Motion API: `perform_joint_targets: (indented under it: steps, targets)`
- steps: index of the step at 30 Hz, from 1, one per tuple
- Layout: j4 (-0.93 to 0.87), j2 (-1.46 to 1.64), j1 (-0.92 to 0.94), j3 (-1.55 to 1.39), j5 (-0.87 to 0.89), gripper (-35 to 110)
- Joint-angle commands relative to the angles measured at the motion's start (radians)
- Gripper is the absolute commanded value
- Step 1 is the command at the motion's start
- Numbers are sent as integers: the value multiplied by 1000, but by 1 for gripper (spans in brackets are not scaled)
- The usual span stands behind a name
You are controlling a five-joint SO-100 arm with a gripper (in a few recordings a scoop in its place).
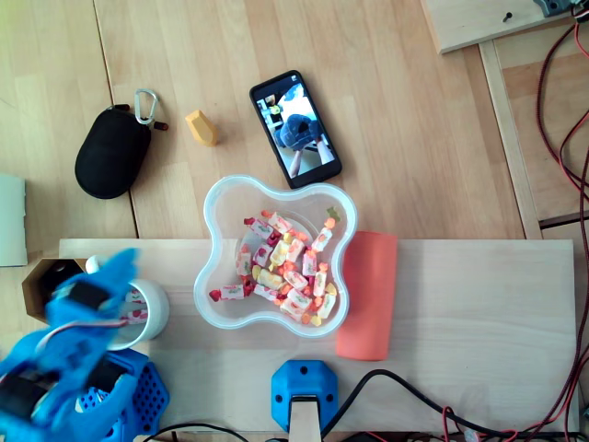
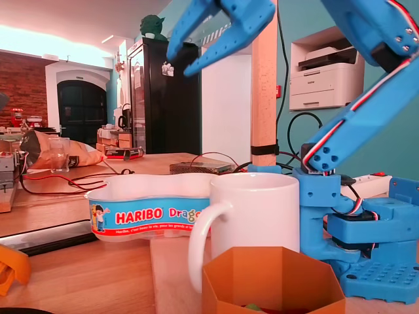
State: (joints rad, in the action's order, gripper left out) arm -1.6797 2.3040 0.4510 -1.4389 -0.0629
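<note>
White mug (image 2: 252, 216) sits just beside the candy tub (image 2: 141, 212), behind the orange box (image 2: 272, 281). Claw (image 2: 180, 64) hangs high above the mug, fingers parted, empty. Looks like the hover stage; lowering calls for clearing the rim.

Gripper (image 2: 181, 63) high above mug (image 2: 252, 216), jaws apart, open air between. In overhead view mug is hemmed in: hex box (image 1: 41, 285) just left, arm base (image 1: 138, 396) just below, tub (image 1: 225, 198) near right, narrow gap between. Post (image 2: 264, 98) stands by tub. Board right of red pad (image 1: 368, 295) bare, widest room. Phone (image 1: 294, 129) and pouch (image 1: 110, 152) lie beyond tub.
</note>
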Motion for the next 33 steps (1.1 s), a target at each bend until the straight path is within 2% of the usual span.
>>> perform_joint_targets:
  steps: [1, 6, 10, 20, 28, 33]
  targets:
    - [2, -87, 147, 31, -124, 12]
    - [109, -339, 224, 66, -364, 12]
    - [164, -437, 247, 117, -480, 12]
    - [166, -459, 239, 112, -468, 12]
    - [190, -522, 255, -69, -486, 13]
    - [285, -632, 255, -91, -500, 13]
